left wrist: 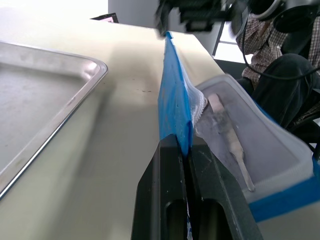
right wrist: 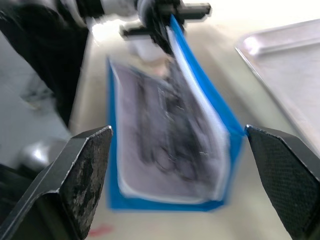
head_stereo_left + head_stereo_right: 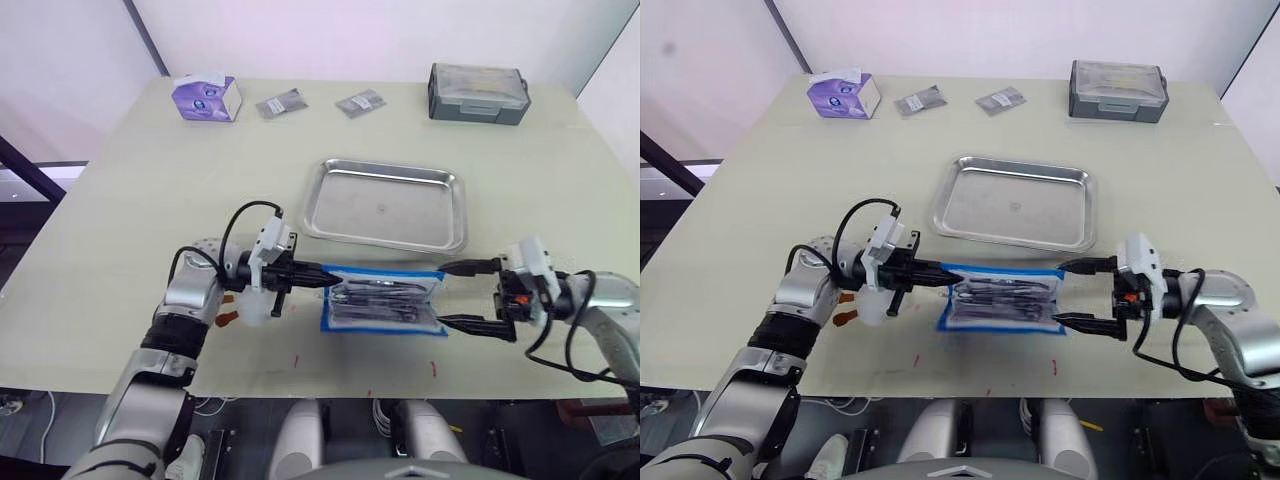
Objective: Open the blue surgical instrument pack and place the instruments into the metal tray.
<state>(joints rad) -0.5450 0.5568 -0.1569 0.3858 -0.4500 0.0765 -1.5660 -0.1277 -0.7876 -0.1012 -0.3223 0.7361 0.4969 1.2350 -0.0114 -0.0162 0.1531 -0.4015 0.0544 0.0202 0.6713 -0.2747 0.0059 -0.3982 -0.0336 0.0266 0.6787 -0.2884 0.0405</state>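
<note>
L tool (image 3: 325, 274) pinches pack (image 3: 385, 304) flap, R tool (image 3: 462, 296) open.

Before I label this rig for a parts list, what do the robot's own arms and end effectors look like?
Both arms have silver-grey metallic shells with darker joints. Each wrist carries a white block, and looping black cables run along the forearms. The left end effector and the right end effector each have two slim black fingers; close up, the right one's fingers show a finely textured black surface. Small orange-red parts sit near both wrists.
</note>
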